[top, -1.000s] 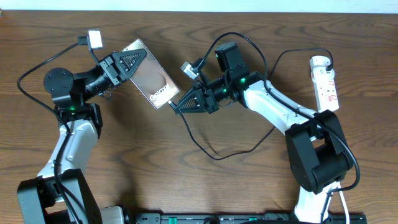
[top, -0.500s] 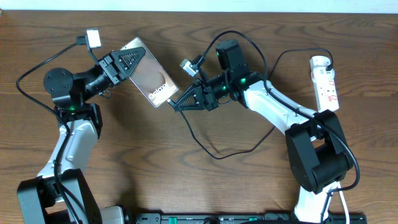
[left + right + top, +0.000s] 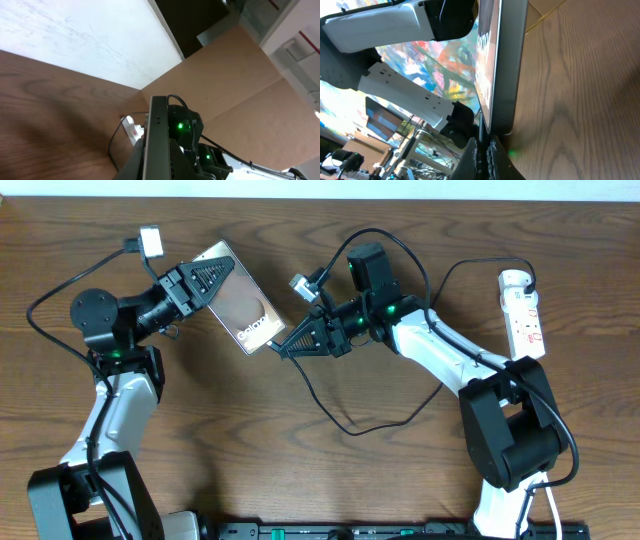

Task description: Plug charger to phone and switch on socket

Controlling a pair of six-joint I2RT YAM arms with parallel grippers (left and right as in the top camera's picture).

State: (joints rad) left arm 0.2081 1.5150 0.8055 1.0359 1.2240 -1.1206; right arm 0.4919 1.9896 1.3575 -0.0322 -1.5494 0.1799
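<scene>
- Two arms meet mid-frame in the overhead view. The left gripper [image 3: 215, 277] is clamped on the upper-left end of the phone [image 3: 245, 312], holding it slanted across the bench [image 3: 230, 450]. The right gripper [image 3: 285, 348], pinched narrow on the connector end of the charger [image 3: 345, 432], sits at the phone's lower-right edge.
- Overhead, progress: I judge the plugging step to be in hand, but whether the connector is seated cannot be told. The socket [image 3: 523, 308] lies at the right edge, well apart from both grippers, so switching it on looks left to do.
- Overhead, surfaces: the thin black cable loops limply over dark wood grain. The phone is flat and glossy, with a pale round patch and white lettering. The socket is a hard white plastic strip with red marks, rounded at the top.
- Left wrist view: the phone stands edge-on at lower centre, showing a slim grey matte rim, with green lights behind it.
- Right wrist view: the phone's rim runs down the centre, and its glossy face mirrors the room. The closed gripper tips meet its bottom end at lower centre.
</scene>
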